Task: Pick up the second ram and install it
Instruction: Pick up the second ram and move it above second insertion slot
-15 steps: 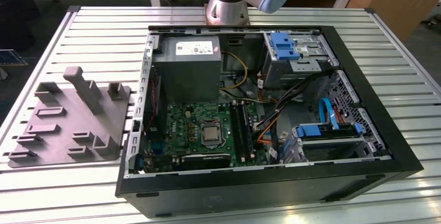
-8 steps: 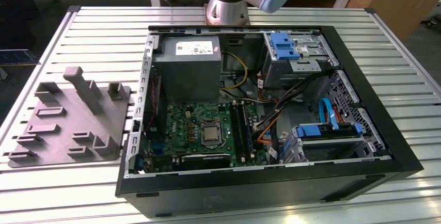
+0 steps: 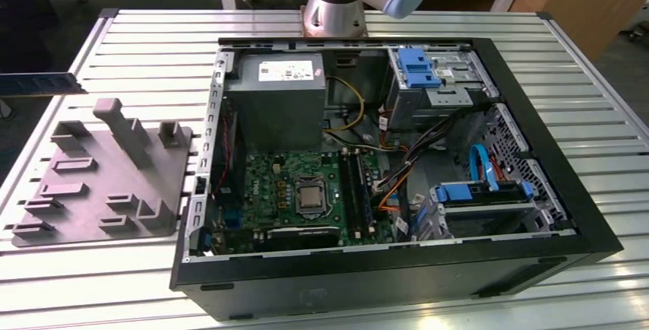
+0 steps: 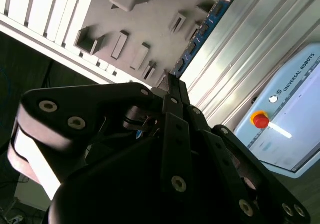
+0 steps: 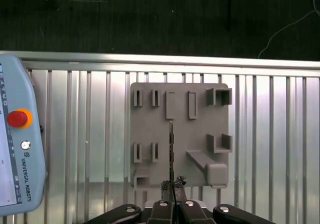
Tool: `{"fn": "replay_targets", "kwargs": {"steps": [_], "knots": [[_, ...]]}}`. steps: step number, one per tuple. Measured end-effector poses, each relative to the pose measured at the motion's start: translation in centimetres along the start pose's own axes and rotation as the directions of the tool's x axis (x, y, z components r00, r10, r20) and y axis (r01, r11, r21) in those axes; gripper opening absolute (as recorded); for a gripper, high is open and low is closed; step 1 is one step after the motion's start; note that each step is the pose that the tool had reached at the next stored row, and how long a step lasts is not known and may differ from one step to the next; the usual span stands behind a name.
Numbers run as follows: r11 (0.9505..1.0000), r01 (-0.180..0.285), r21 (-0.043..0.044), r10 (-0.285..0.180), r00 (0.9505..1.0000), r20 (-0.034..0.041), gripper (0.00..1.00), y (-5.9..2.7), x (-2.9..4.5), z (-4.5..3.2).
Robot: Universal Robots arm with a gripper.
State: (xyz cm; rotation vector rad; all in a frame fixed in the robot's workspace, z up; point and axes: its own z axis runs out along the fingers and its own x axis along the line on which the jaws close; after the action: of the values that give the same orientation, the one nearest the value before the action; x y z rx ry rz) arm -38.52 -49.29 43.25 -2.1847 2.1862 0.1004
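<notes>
Gripper (image 5: 173, 188) closed tight around the memory stick (image 5: 171, 149), held edge-on above the grey tray (image 5: 197, 129), well apart from the open computer case (image 3: 593, 231); pick-up judged complete, fitting outstanding; that calls for square alignment with the memory slots (image 3: 357, 182).

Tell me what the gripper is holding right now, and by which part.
The second ram, pinched at one end by the gripper, its fingers shut on it; the rest of the stick juts out free.

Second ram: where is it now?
The second ram is at the exterior view's left edge, by the grey tray. In the first wrist view the gripper holds it edge-on over that tray.
</notes>
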Motion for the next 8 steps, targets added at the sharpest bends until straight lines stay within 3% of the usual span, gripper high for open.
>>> {"fn": "replay_targets", "kwargs": {"steps": [8], "knots": [[1.0,0.0,0.0,0.0,1.0,0.0,0.11,-2.33,0.0,-0.02]]}}
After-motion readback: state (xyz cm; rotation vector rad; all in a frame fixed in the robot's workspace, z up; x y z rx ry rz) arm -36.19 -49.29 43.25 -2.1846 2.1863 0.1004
